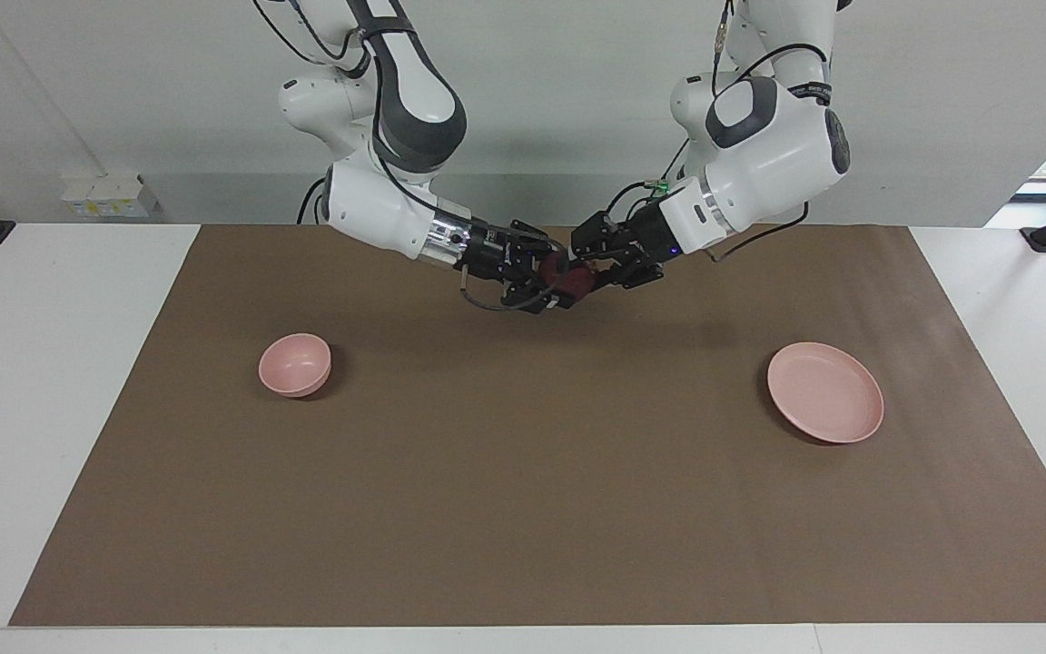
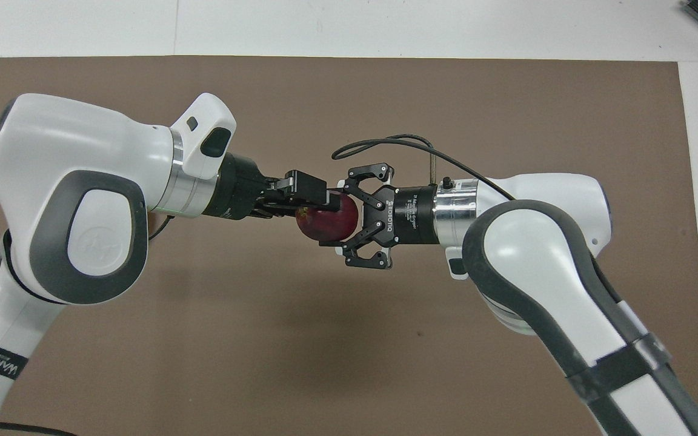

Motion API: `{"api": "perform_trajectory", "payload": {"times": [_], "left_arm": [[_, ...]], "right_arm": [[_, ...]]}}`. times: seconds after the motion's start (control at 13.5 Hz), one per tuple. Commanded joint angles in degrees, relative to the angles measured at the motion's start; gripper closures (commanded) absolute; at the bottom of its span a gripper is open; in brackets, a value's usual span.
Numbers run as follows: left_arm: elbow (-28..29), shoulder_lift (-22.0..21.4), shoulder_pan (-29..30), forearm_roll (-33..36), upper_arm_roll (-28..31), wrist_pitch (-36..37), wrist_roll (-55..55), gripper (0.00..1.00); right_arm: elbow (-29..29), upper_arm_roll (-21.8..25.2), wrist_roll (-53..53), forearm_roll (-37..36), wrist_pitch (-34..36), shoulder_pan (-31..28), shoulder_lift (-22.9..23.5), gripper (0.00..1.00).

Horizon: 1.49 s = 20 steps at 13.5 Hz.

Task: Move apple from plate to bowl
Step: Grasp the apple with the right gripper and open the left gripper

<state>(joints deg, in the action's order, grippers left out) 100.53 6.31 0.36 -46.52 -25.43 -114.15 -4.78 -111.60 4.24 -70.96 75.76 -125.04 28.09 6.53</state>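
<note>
Left gripper [image 1: 597, 269]: clamped on the apple [image 1: 568, 277], held in the air over the mat's robot-side middle, evidently offered for a handover.
Right gripper [image 1: 543, 289]: jaws spread around the apple's free side; seemingly not yet pressed against it.
Apple: off the plate, carried; skin dark red, glossy, rounded.
Mat [image 1: 523, 509]: brown, matte, flat, laid over a white table [image 1: 51, 409].
Bowl [image 1: 294, 366]: small, deep, pale pink, matte; empty, toward the right arm's end, hence the transfer.
Plate [image 1: 824, 392]: wide, shallow, pale pink; bare, toward the left arm's end.
</note>
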Motion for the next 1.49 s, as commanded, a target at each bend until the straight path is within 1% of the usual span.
{"api": "perform_trajectory", "payload": {"times": [0.0, 0.15, 0.22, 0.3, 0.45, 0.52, 0.74, 0.89, 1.11, 1.34, 1.41], "left_arm": [[-0.42, -0.33, 0.17, -0.41, -0.06, 0.25, -1.64, 0.19], [-0.68, -0.15, 0.17, 0.9, -0.06, 0.16, -1.55, 0.17], [-0.68, -0.07, 0.17, 2.13, -0.06, 0.16, -1.38, 0.1], [-0.68, -0.07, 0.08, 3.97, 0.03, -0.71, -1.29, 0.0], [-0.68, 0.11, 0.08, 8.88, -0.05, -4.31, -1.29, 0.0], [-0.6, 0.11, 0.08, 11.17, -0.06, -4.5, -1.46, 0.0], [-0.24, 0.02, 0.17, 12.16, 0.03, -4.32, -1.29, 0.0], [-0.33, 0.11, 0.17, 13.99, 0.03, -4.5, -1.11, 0.0], [-0.42, 0.11, 0.34, 19.7, -0.05, -3.8, -1.11, 0.0], [-0.33, 0.02, 1.31, 20.51, 0.56, -1.52, -1.11, 0.0], [-0.33, 0.02, 2.7, 20.51, 1.26, -0.12, -1.2, 0.0]], "right_arm": [[-0.37, -0.11, 2.14, 1.67, -0.64, 0.04, -0.29, 1.0], [-0.28, -0.11, 2.32, 1.67, -0.64, -0.05, -0.29, 1.0], [-0.37, -0.11, 3.1, 1.67, -0.64, -0.05, -0.29, 1.0], [-0.46, -0.11, 3.28, 1.67, -0.73, 0.04, -0.37, 1.0], [-0.46, -0.11, 3.46, 1.58, -0.73, 0.04, -0.37, 1.0], [-0.46, -0.11, 3.81, 1.58, -0.99, 0.04, -0.37, 1.0], [-1.07, -0.11, 5.91, 0.97, -0.73, 0.13, -0.64, 1.0], [-1.51, -0.02, 8.2, 0.71, -0.82, 0.13, -0.81, 1.0], [-2.13, -0.02, 10.49, 0.0, -0.91, 0.13, -1.08, 1.0], [-2.3, -0.02, 10.75, -1.92, -0.91, 0.13, -1.16, 1.0], [-2.22, -0.02, 11.02, -4.37, -0.91, 0.21, -1.16, 1.0]]}}
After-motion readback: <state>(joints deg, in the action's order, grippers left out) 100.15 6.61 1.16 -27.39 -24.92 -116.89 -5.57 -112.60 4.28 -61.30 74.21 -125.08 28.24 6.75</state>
